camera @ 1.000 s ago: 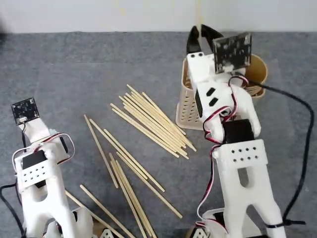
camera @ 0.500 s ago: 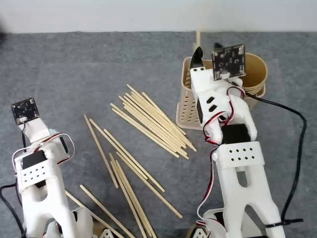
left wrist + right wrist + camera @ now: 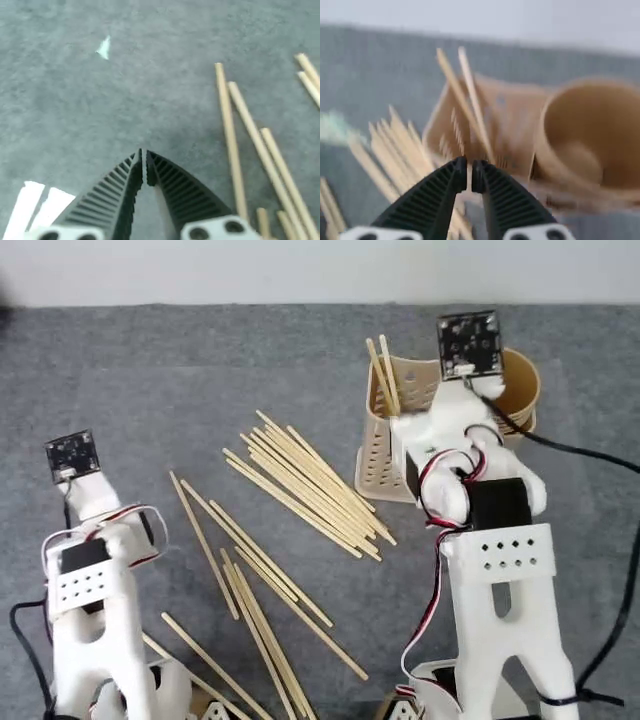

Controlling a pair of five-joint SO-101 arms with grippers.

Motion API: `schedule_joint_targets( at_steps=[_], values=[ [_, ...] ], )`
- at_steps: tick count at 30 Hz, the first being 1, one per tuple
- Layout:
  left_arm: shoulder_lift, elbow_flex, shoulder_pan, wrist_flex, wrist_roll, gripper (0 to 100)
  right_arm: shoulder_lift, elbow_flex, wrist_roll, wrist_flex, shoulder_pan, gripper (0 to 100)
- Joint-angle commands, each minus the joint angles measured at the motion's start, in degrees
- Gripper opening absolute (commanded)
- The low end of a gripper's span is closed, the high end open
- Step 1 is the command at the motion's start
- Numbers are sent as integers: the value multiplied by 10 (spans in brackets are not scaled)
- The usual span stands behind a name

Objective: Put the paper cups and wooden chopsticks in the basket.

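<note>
Right wrist view: two chopsticks [image 3: 470, 82] in basket [image 3: 510, 110], beyond closed gripper [image 3: 469, 169].

Grey felt-like mat [image 3: 200, 370] meets a plain white wall [image 3: 200, 270].

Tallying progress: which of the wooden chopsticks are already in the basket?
The two chopsticks standing tilted in the basket, beside the paper cups; every other chopstick lies flat on the grey mat.

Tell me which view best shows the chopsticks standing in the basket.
High view: both chopsticks stand clear against the basket rim. Right wrist view has them side-on; left wrist view faces loose sticks.
</note>
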Motion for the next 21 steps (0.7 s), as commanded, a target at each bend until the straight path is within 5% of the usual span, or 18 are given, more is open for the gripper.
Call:
schedule_joint_targets(
  at_steps=[1,11,21],
  values=[
    [-19,-15,11,22,62,15,-23,-35,-6,95,5,6],
    [-20,-59,22,61,71,13,-109,48,-9,224,-55,9],
    [-13,-197,146,245,75,13,-290,360,-149,61,-96,9]
  ],
)
